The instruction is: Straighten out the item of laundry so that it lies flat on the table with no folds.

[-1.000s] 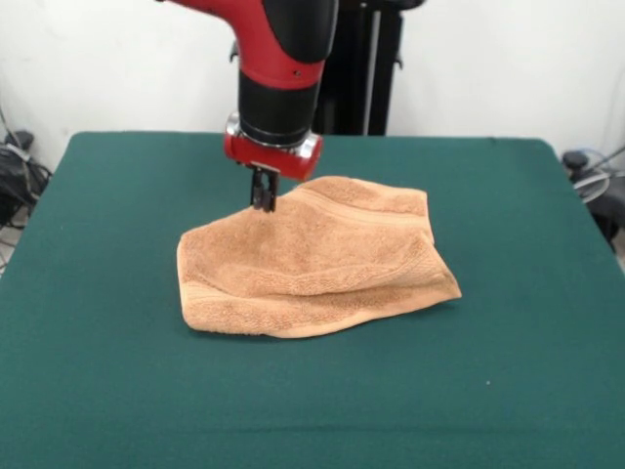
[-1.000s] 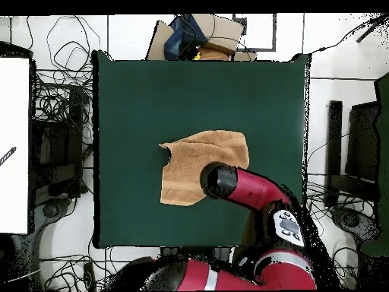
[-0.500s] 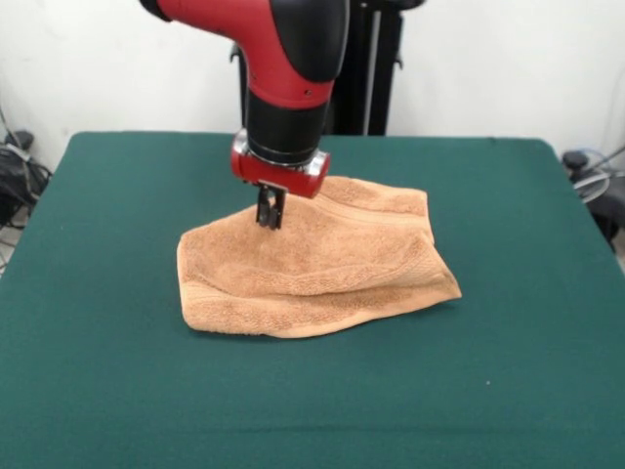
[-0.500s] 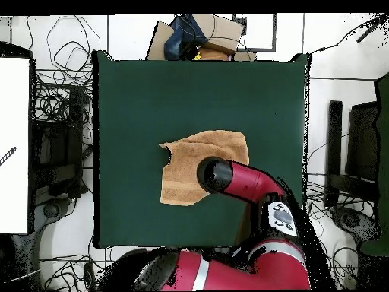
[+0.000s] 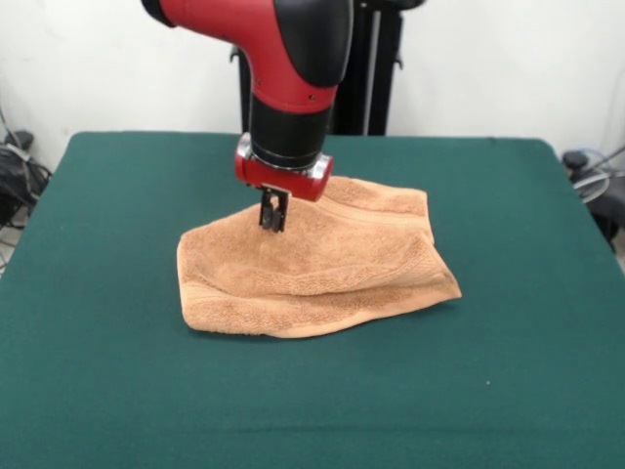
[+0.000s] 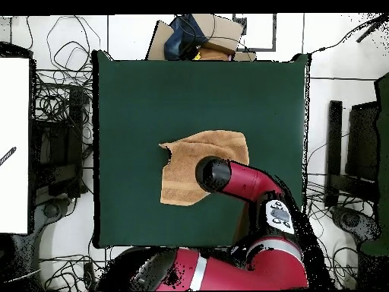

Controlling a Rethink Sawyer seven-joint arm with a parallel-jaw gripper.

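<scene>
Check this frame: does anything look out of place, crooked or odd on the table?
Only the towel itself: it lies folded over on itself, with a doubled layer along its front edge and an irregular, skewed outline on the table. The gripper is down at its rear part. Nothing looks spilled or damaged.

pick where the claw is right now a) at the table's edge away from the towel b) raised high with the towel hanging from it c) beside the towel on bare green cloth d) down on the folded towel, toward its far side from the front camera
D: in the front view the claw points down at the top layer of the towel, which lies folded on the table; none of it hangs in the air.
</scene>
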